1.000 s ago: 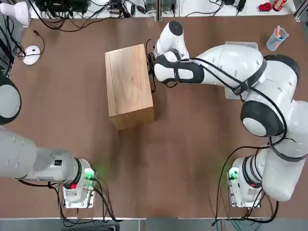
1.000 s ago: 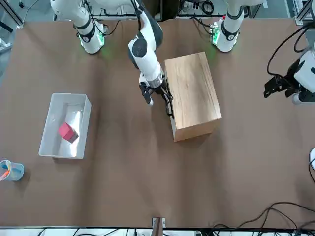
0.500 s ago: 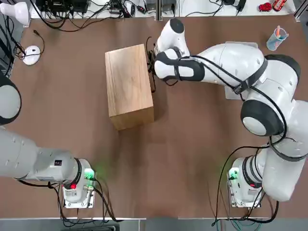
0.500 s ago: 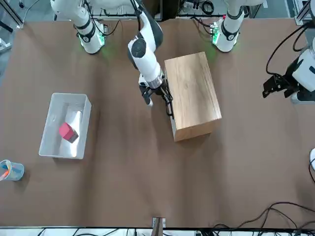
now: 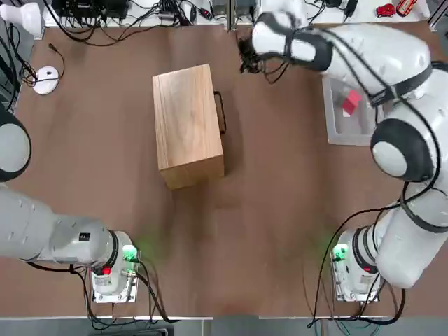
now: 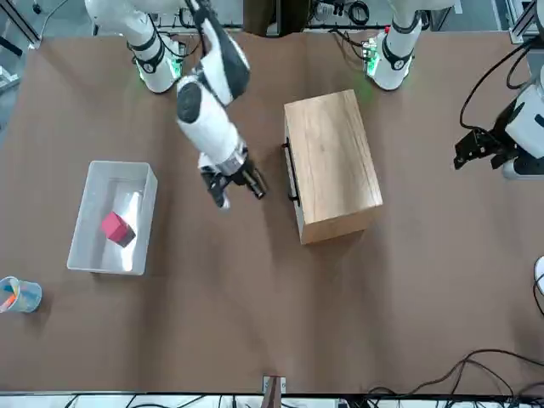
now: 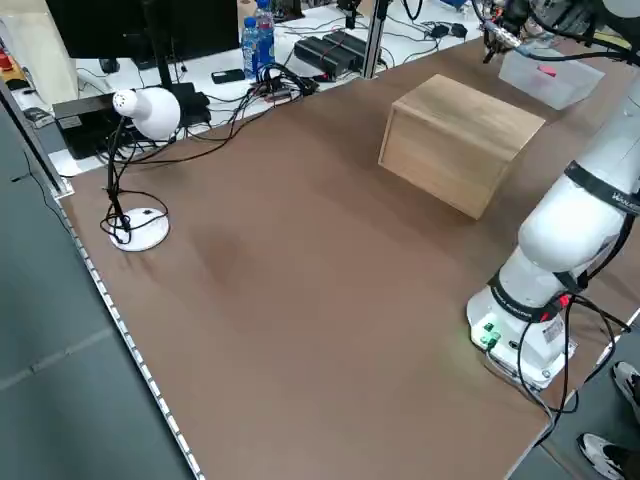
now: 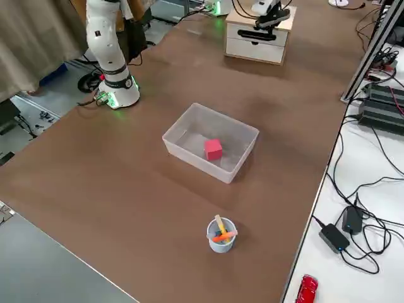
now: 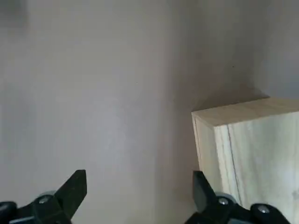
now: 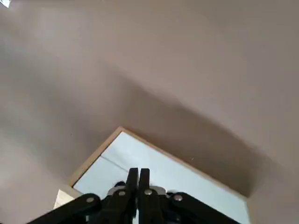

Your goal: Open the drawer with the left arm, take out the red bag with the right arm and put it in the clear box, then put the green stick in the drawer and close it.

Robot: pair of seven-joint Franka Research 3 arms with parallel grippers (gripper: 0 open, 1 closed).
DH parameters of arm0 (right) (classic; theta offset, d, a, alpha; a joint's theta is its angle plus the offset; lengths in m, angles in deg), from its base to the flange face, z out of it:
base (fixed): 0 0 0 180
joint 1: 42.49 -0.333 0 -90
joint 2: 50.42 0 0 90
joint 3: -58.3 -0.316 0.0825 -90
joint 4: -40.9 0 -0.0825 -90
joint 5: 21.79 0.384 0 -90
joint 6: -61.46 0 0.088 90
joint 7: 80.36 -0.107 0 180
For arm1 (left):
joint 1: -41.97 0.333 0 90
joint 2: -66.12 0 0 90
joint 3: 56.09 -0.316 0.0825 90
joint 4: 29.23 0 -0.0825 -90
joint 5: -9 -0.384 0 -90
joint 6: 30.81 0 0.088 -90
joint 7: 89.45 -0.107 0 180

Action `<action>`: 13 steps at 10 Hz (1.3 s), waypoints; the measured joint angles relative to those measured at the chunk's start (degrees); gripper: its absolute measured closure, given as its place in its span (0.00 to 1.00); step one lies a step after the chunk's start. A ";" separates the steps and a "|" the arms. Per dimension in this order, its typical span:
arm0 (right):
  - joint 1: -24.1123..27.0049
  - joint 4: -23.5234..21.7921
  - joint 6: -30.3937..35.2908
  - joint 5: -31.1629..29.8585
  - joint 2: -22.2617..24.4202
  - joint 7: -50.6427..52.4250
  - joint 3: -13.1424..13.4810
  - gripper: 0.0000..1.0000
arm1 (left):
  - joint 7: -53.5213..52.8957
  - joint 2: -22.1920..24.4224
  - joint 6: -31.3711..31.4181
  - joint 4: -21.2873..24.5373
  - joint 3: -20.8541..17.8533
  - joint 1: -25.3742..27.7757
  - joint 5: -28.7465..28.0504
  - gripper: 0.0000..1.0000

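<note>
On the table, one wooden cabinet (image 6: 333,166), one clear box (image 6: 85,246) and one bluish cup (image 8: 221,242) are counted; inside the box, one red bag (image 8: 213,149) is found. Two robot arms are seen, and two blue-capped bottles (image 7: 257,38) are shown behind.

no readable text, labels, brands, numbers or signs on anything in any of the views

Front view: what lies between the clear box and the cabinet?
The right gripper, over bare table; the front view shows it.
</note>
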 joint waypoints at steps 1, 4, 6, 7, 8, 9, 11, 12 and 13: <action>3.55 1.67 5.15 0.03 0.66 6.55 0.16 0.92 | 0.00 -0.01 0.00 -0.01 0.00 0.00 0.00 0.00; 16.05 6.64 17.85 -0.74 1.22 28.17 0.43 0.87 | 0.00 -0.02 0.00 -0.04 -0.01 0.04 0.00 0.00; 22.23 9.62 23.65 -6.36 1.29 39.12 0.42 0.65 | 0.00 -0.02 0.00 -0.05 0.01 0.03 0.00 0.00; 24.25 10.99 25.57 -8.82 1.38 42.85 0.41 0.51 | 0.00 -0.03 0.00 -0.05 0.01 0.04 0.00 0.00; 26.15 12.07 26.58 -10.43 1.51 47.31 0.41 0.35 | 0.00 -0.03 0.00 -0.06 0.00 0.05 0.00 0.00; 28.36 12.71 26.86 -11.36 1.73 52.59 0.43 0.28 | 0.00 -0.04 0.00 -0.06 0.01 0.05 0.00 0.00; 33.05 13.17 27.00 -12.42 3.10 62.59 0.46 0.10 | 0.00 -0.04 0.00 -0.07 -0.01 0.08 0.00 0.00; 34.44 13.43 28.04 -13.70 4.44 66.03 0.46 0.00 | 0.00 -0.04 0.00 -0.07 -0.02 0.11 0.00 0.00; 34.85 13.60 30.27 -16.02 6.15 67.31 0.44 0.00 | 0.00 -0.05 0.00 -0.07 -0.02 0.22 0.00 0.00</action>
